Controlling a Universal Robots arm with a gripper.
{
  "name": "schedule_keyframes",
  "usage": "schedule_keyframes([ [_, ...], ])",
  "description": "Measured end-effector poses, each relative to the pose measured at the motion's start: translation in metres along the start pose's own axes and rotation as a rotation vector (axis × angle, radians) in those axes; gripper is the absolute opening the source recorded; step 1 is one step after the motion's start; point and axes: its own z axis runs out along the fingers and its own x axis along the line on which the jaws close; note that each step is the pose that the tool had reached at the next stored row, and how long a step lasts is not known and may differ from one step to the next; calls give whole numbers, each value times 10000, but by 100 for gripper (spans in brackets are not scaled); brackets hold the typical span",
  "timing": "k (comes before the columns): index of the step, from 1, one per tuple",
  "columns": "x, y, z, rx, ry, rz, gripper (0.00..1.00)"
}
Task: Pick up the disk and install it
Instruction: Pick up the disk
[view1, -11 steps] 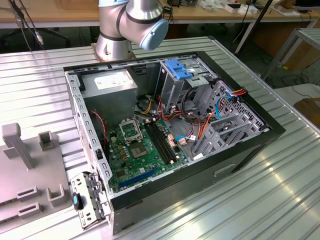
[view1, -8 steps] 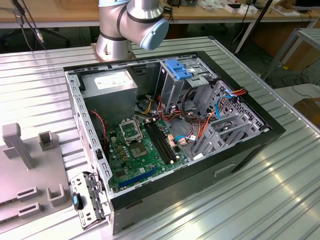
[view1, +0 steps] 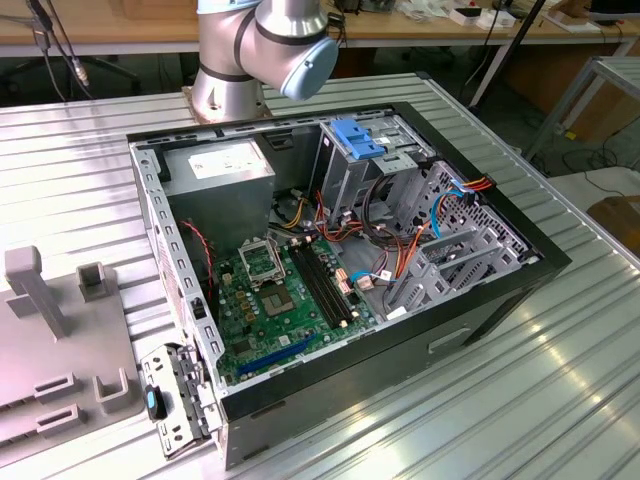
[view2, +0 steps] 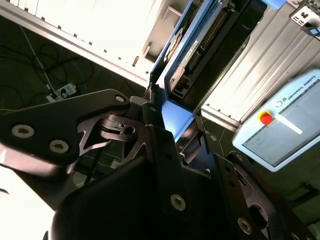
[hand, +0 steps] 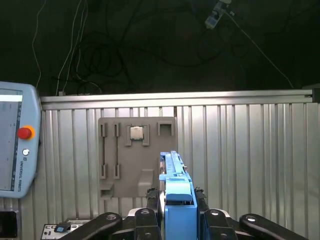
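Gripping is done at the carrier end: the disk (hand: 172, 170) is clamped edge-on between the closed fingers of the gripper (hand: 176, 209), facing the table (hand: 250, 150). It is judged rigid, fairly heavy and shock-sensitive; the plastic rails are best grasped.

Bright light (glare off table (view1: 585, 300))

Silver arm (view1: 232, 60), black bolted end effector (hand: 177, 204)

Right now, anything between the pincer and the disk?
Nothing. The pincer is shut on the disk, gripping its blue carrier directly, as seen in both wrist views.
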Motion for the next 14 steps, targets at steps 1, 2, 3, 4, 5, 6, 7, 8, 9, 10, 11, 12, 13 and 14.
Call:
schedule_keyframes([
  [1, -1, -32, 0, -1, 0, 0, 37],
  [2, -2, -57, 2, 1, -1, 0, 37],
  [3, -2, -75, 2, 1, -1, 0, 37],
  [4, -3, -99, 2, 1, -1, -1, 37],
  [5, -4, -116, 2, 0, 0, -1, 37],
  [6, -4, -144, 2, 0, -1, -1, 37],
  [7, -5, -164, 2, -1, 0, 0, 37],
  [8, -7, -208, 3, 0, -1, 0, 37],
  [9, -8, -234, 4, 1, -1, 0, 37],
  [10, -8, -262, 5, 1, -1, 0, 37],
  [11, -9, -290, 5, 0, -1, 0, 37],
  [12, -10, -313, 5, 0, -1, 0, 37],
  [13, -11, -342, 5, -1, 0, 0, 37],
  [14, -12, -367, 6, 0, -1, -1, 37],
])
